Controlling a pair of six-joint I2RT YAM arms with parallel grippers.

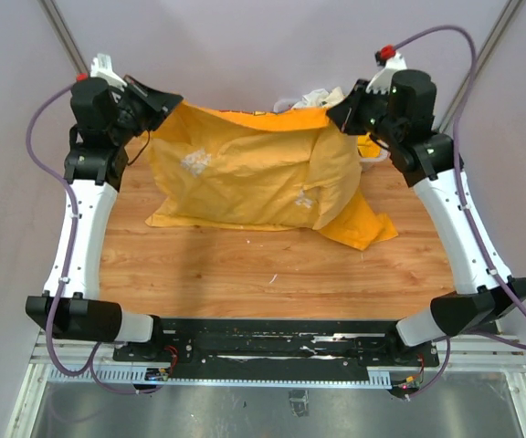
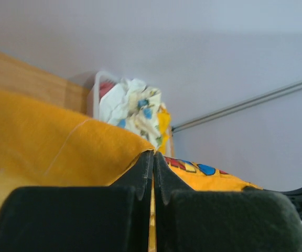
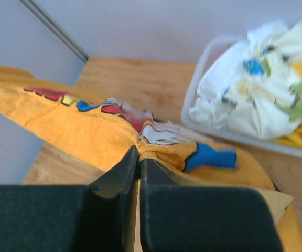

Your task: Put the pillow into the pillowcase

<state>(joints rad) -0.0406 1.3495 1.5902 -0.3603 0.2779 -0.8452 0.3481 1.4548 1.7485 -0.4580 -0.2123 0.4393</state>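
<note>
The orange-yellow pillowcase (image 1: 249, 169) hangs between the two arms, lifted at its far corners, its lower part resting on the wooden table (image 1: 272, 269). My left gripper (image 1: 165, 108) is shut on its left corner; yellow cloth (image 2: 51, 152) shows pinched between the jaws in the left wrist view. My right gripper (image 1: 341, 114) is shut on the right corner, where coloured letters (image 3: 208, 156) show on the pillowcase (image 3: 77, 131). The case bulges in its middle. The pillow itself is hidden.
A white basket (image 3: 214, 126) of crumpled patterned cloths (image 3: 256, 89) stands at the far right of the table, behind the right gripper; the cloths (image 1: 318, 97) peek over the pillowcase's top edge. A flap of the case (image 1: 363, 224) lies spread toward the right.
</note>
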